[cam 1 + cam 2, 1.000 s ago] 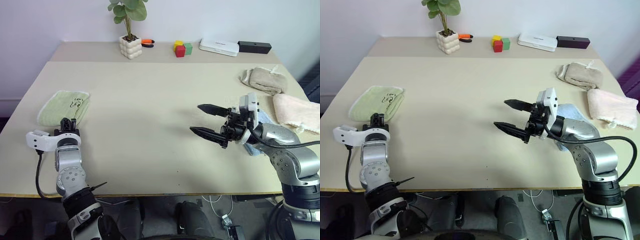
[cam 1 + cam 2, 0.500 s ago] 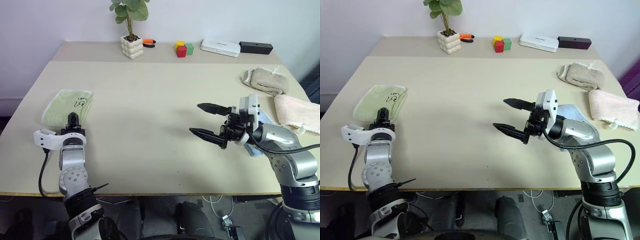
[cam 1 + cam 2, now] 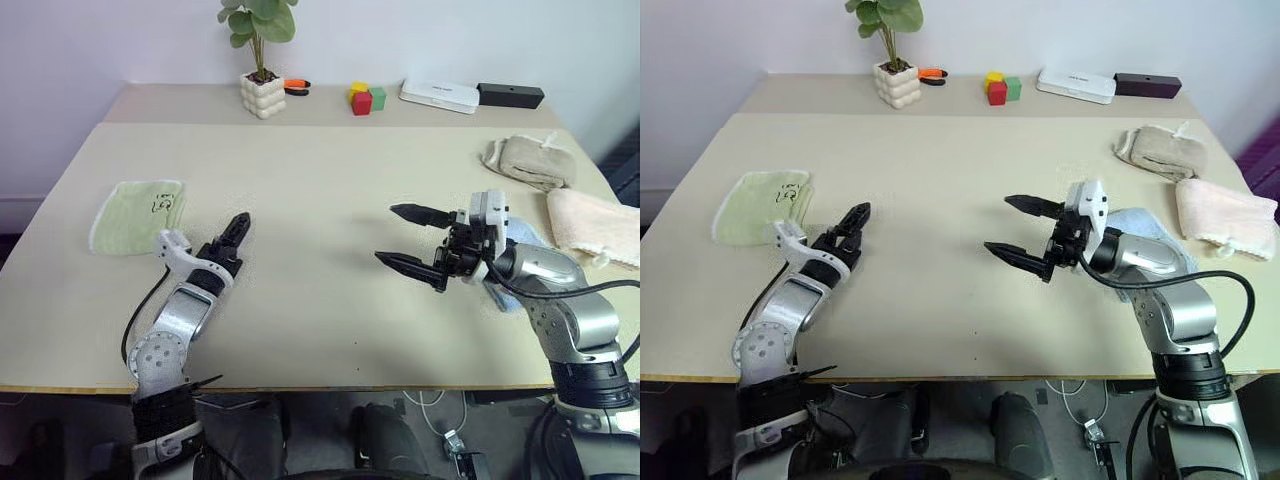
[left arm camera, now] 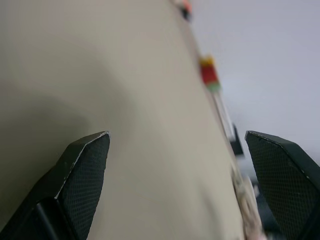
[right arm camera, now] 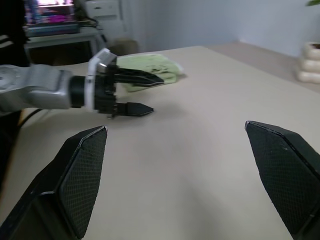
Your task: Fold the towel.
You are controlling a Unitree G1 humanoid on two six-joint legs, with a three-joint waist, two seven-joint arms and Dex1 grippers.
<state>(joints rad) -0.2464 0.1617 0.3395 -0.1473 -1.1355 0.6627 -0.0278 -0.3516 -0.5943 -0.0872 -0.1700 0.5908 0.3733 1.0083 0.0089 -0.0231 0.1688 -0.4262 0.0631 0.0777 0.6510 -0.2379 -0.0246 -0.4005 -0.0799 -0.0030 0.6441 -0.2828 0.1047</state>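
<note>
From my left eye, the one container on the counter (image 3: 320, 200) is a white bumpy pot (image 3: 261, 94) at the far edge, holding a green leafy plant (image 3: 258, 20); just beside it lies an orange-handled tool (image 3: 296, 86), and farther right lie coloured blocks (image 3: 366, 97), a white flat box (image 3: 438, 95) and a black bar (image 3: 510, 96). The towel (image 3: 138, 214), light green and folded with its dark mark up, lies flat near my left edge of the counter. My left gripper (image 3: 232, 240) sits just beside it toward the middle, apart from it and holding nothing, though I cannot judge its gap from this angle. My right gripper (image 3: 408, 238) hangs over the bare middle, jaws spread wide and empty. By my right arm lie a light blue towel (image 3: 524, 240), a beige towel (image 3: 528, 160) and a pink towel (image 3: 596, 226). My right eye gives the same layout. Through my left wrist, my two black fingers (image 4: 85, 170) stand far apart with only bare counter between them. Through my right wrist, my own fingers (image 5: 85, 165) are likewise wide apart, and across the counter I see my left gripper with its jaws parted, the green towel lying just behind it, untouched.
</note>
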